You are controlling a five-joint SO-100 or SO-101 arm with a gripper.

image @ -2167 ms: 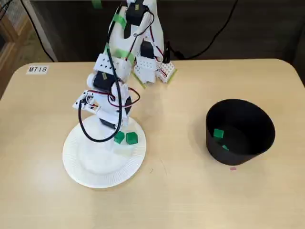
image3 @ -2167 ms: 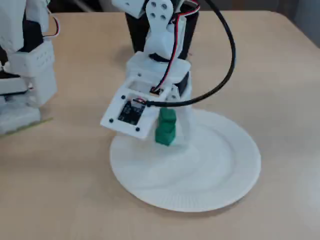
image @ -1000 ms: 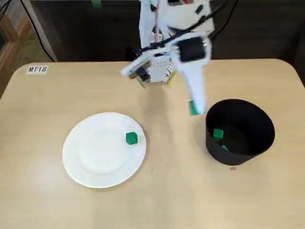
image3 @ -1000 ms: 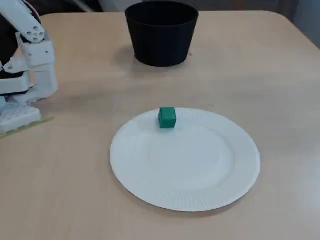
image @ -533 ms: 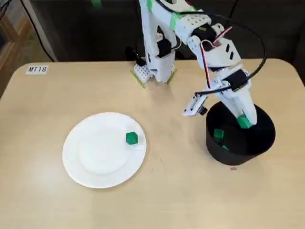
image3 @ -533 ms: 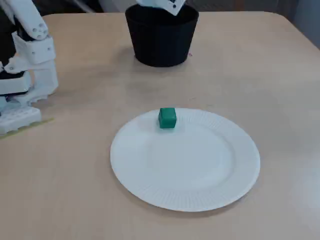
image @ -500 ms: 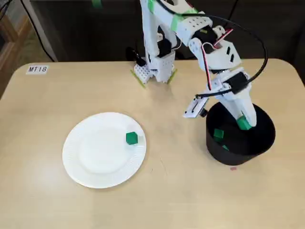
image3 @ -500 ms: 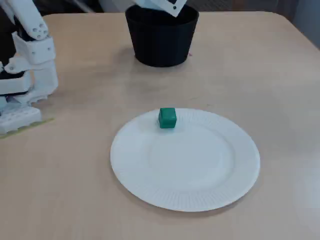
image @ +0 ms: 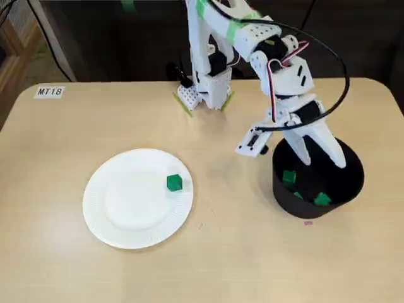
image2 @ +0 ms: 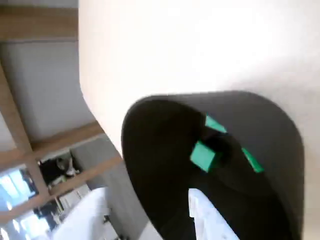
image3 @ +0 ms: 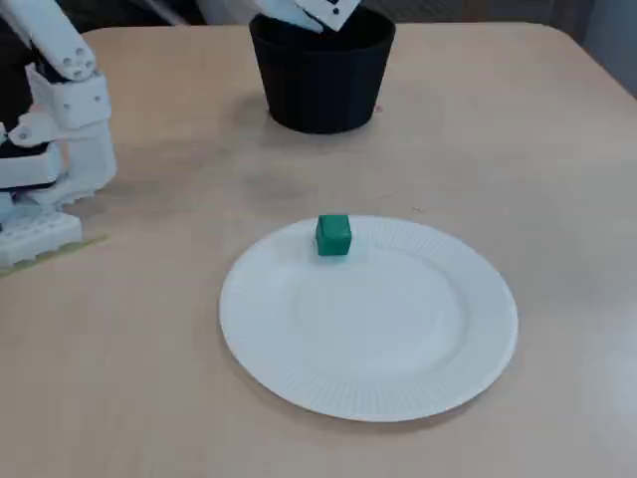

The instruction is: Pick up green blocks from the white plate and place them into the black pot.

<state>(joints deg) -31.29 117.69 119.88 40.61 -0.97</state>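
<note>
Green shows in two places. One green block (image: 175,183) sits alone on the white plate (image: 120,211), near the rim at about 2 o'clock in a fixed view from above; in a fixed view from lower down it (image3: 333,236) lies at about 11 o'clock on the plate (image3: 388,349).

Other blocks (image: 289,177) lie inside the black pot (image: 282,191), which stands on the wooden table (image: 240,259) well apart from the plate, at its 3 o'clock. The wrist view looks down into the pot (image2: 150,165) and shows three green pieces (image2: 202,155) on its floor.

Over the pot's mouth hangs the gripper (image: 324,164), its two white fingers (image: 333,150) spread wide with nothing between them, tips just inside the rim.

At 12 o'clock on the table stands the arm's base (image: 205,88). A label (image: 50,91) is stuck near the corner at 10 o'clock.
</note>
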